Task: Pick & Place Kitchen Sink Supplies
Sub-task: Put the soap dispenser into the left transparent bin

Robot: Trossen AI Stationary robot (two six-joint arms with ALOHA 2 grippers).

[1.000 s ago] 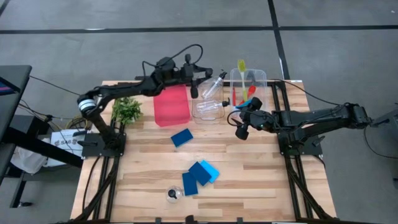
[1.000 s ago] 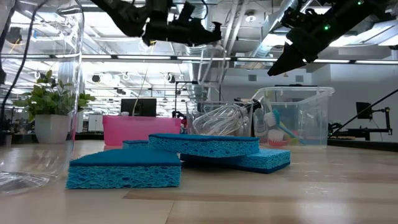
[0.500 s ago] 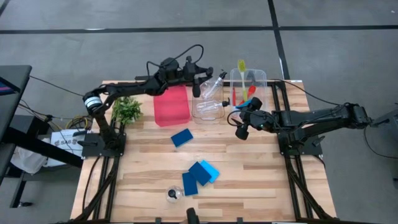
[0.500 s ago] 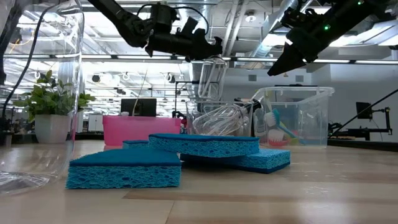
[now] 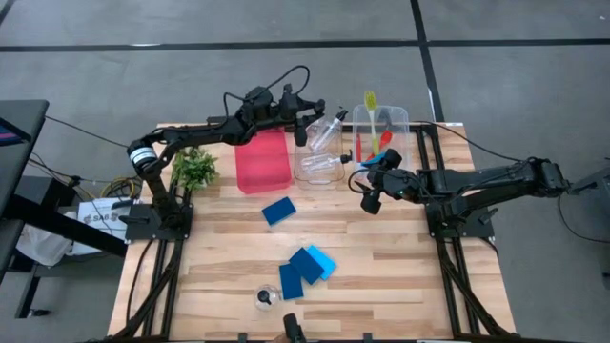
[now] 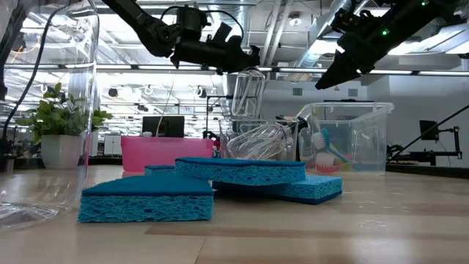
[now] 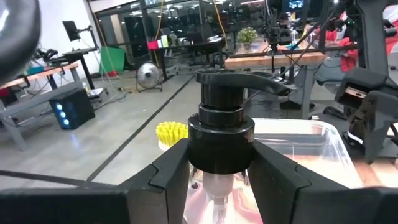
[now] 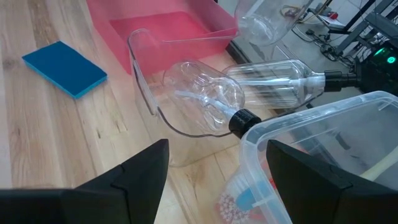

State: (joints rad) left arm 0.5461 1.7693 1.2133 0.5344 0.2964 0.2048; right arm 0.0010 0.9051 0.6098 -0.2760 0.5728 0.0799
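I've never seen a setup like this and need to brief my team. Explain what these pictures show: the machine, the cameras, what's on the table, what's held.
Two dark robot arms work at a wooden table. One camera looks straight down, one sits at tabletop height, and one rides on each wrist.

The left gripper is shut on a clear bottle with a black pump cap, holding it above a clear bin where other bottles lie. The right gripper hangs open over the table, holding nothing.

A second bin holds brushes. Also there: a red tray, a small plant, blue sponges and another bottle at the near edge.
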